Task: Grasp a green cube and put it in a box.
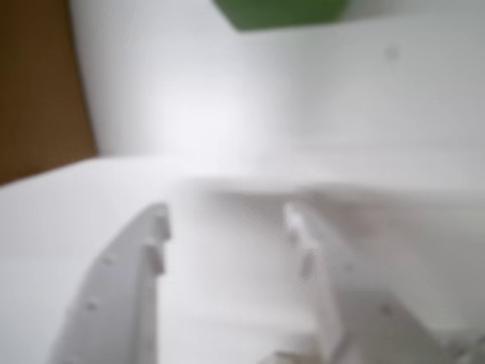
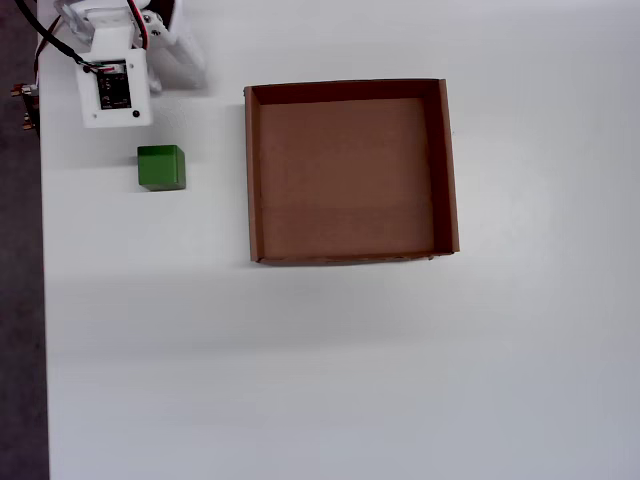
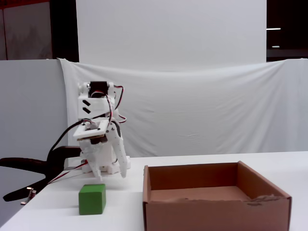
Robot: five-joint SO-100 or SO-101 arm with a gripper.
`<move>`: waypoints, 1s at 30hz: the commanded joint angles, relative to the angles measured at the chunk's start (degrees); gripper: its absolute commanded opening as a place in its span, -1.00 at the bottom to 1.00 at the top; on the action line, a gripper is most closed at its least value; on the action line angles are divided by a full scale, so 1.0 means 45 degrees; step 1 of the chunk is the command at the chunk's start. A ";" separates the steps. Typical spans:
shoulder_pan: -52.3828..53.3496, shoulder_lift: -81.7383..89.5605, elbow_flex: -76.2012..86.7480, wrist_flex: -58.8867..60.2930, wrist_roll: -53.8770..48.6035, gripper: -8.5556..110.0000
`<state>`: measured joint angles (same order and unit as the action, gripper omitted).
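While small bright green cube (image 2: 161,167) sits left of frame on white table (image 2: 330,370) in overhead view, untouched, shallow brown cardboard box (image 2: 254,175) empty. My gripper (image 1: 227,227) parted, holding nothing. Grasp, carry, drop all remain.

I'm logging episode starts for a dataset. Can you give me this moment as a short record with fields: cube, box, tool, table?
cube: green cube on the white table, left of the box in the overhead view, untouched
box: open brown cardboard box, nothing inside
tool: tool above the table behind the cube in the fixed view, fingers apart, holding nothing
cube vs box: apart, not touching
task state: cube not yet grasped
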<state>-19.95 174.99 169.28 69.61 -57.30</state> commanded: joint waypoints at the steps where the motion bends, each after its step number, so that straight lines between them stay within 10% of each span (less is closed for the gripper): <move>1: 0.0117 -0.1582 -0.1602 -0.0137 -0.0078 -0.50; 30: 0.1934 -1.0625 -0.8457 -0.2305 -0.2793 -0.39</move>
<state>-11.78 127.44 134.65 59.85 -68.12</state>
